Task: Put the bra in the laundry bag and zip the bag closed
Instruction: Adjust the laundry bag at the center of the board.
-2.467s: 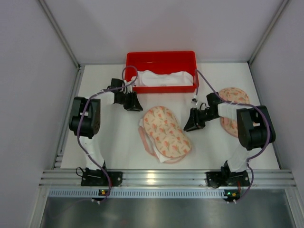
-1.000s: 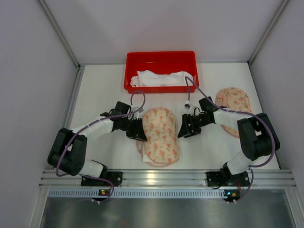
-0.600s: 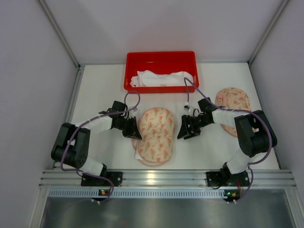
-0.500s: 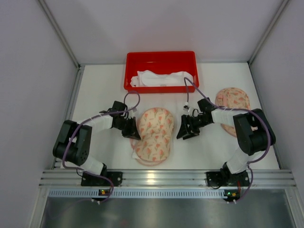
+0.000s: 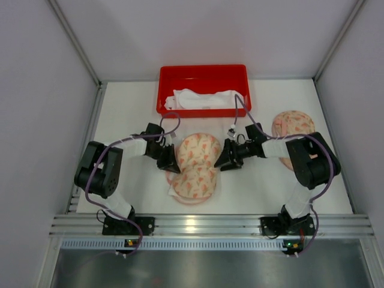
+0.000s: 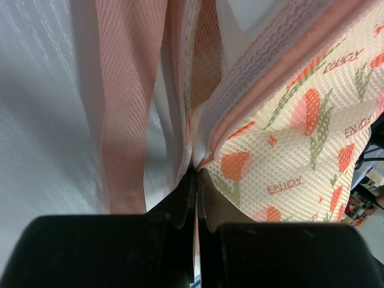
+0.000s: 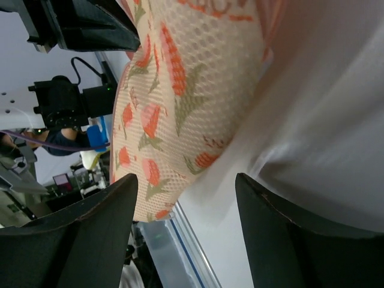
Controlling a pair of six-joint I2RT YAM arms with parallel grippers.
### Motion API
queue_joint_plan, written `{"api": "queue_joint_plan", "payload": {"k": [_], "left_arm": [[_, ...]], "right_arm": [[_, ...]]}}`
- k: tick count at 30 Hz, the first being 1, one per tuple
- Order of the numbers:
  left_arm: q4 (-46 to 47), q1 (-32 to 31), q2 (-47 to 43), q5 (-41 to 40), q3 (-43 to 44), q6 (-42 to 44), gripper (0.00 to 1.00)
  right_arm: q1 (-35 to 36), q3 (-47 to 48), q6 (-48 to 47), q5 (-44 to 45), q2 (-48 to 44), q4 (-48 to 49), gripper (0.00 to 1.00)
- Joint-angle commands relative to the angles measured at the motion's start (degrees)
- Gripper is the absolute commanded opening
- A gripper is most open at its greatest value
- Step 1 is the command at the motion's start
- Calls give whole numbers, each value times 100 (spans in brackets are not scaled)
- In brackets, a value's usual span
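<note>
The laundry bag [image 5: 196, 163], a domed mesh shell with an orange flower print, lies mid-table. My left gripper [image 5: 170, 163] is shut on its left edge; in the left wrist view the fingertips [image 6: 196, 174] pinch the pink rim of the laundry bag [image 6: 288, 150], with pink ribbed and white layers beside it. My right gripper [image 5: 223, 161] stands open at the bag's right edge. In the right wrist view the laundry bag [image 7: 186, 78] bulges just ahead of the gripper [image 7: 185, 180]. A white garment [image 5: 201, 99], apparently the bra, lies in the red bin [image 5: 204, 74].
A second flower-print bag [image 5: 293, 131] lies at the right, partly behind my right arm. A strip of white fabric [image 5: 174, 191] peeks out at the near left edge of the middle bag. Grey walls close in the table on three sides.
My left gripper has moved toward the front of the table and shut on the bag's left edge, turning and bunching the bag. My right gripper has moved left up to the bag's right edge.
</note>
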Motion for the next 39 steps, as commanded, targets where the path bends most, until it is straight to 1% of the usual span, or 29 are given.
{"api": "queue_joint_plan", "payload": {"k": [1, 5, 7, 8, 9, 12, 13, 15, 16, 17, 18, 19, 20, 21, 23, 24, 26, 27, 28, 29, 30, 32, 33, 34, 35, 36, 37, 38, 39], "left_arm": [[162, 9, 249, -550, 83, 79, 0], [171, 18, 442, -541, 311, 52, 0], [223, 18, 513, -471, 426, 52, 0], [241, 9, 557, -462, 443, 35, 0], [267, 18, 583, -419, 470, 17, 0], [364, 36, 557, -304, 479, -18, 0], [382, 53, 514, -226, 487, -9, 0], [373, 132, 330, -50, 566, 95, 2], [373, 167, 207, 55, 584, 166, 15], [321, 255, -125, 39, 619, 254, 21], [164, 282, -328, 21, 698, 585, 34], [67, 290, -548, -22, 751, 823, 39], [-48, 291, -994, -206, 795, 1052, 42], [-249, 282, -1216, -329, 899, 1498, 51], [-382, 282, -1734, -619, 1023, 2036, 64], [-444, 230, -1859, -768, 1180, 2639, 71], [-882, 37, -2078, -910, 1400, 3309, 72], [-1066, -304, -2097, -1154, 1645, 3957, 71], [-1451, -559, -2106, -1270, 1752, 4242, 71], [-1603, -849, -2088, -1384, 1849, 4471, 71], [-1778, -1426, -2045, -1490, 2059, 4847, 71], [-2287, -2000, -1757, -1630, 2332, 5158, 70], [-2377, -2656, -1615, -1840, 2568, 5307, 68], [-2491, -2993, -1457, -2303, 2683, 5439, 66], [-2640, -3327, -1151, -2499, 2789, 5579, 65], [-2781, -3948, -1009, -2728, 2947, 5798, 65], [-2869, -4216, -851, -3061, 3018, 5913, 65], [-3027, -4697, -510, -3264, 3106, 6002, 65], [-3141, -4910, -324, -3449, 3341, 6098, 65]], "right_arm": [[328, -77, 683, -183, 196, 1074, 67], [565, -94, 947, -183, 408, 1242, 61], [618, -121, 1035, -130, 461, 1400, 51], [618, -130, 1096, -130, 487, 1444, 46], [627, -112, 1097, -130, 487, 1436, 31], [592, 89, 930, -78, 461, 1164, 6], [566, 160, 851, -8, 444, 928, 0], [461, 257, 842, 89, 391, 864, 0], [408, 275, 842, 211, 330, 855, 0], [364, 318, 816, 274, 303, 716, 0], [329, 353, 772, 318, 294, 610, 0], [320, 389, 711, 370, 294, 514, 0], [328, 450, 675, 380, 294, 417, 0], [328, 450, 666, 397, 294, 338, 0], [328, 459, 666, 424, 294, 293, 0], [328, 459, 675, 450, 285, 267, 0], [328, 468, 684, 441, 285, 223, 0], [328, 477, 692, 441, 259, 144, 0], [328, 486, 692, 450, 250, 109, 0], [328, 538, 675, 476, 268, 21, 0], [346, 582, 666, 502, 268, -128, 0], [363, 748, 544, 573, 303, -497, 0], [407, 810, 499, 590, 312, -603, 0], [425, 854, 464, 608, 303, -725, 0], [442, 898, 429, 608, 285, -796, 0], [477, 899, 420, 626, 242, -814, 0], [495, 899, 420, 661, 224, -832, 0], [530, 899, 394, 670, 215, -858, 0], [539, 907, 385, 678, 215, -867, 0]]}}
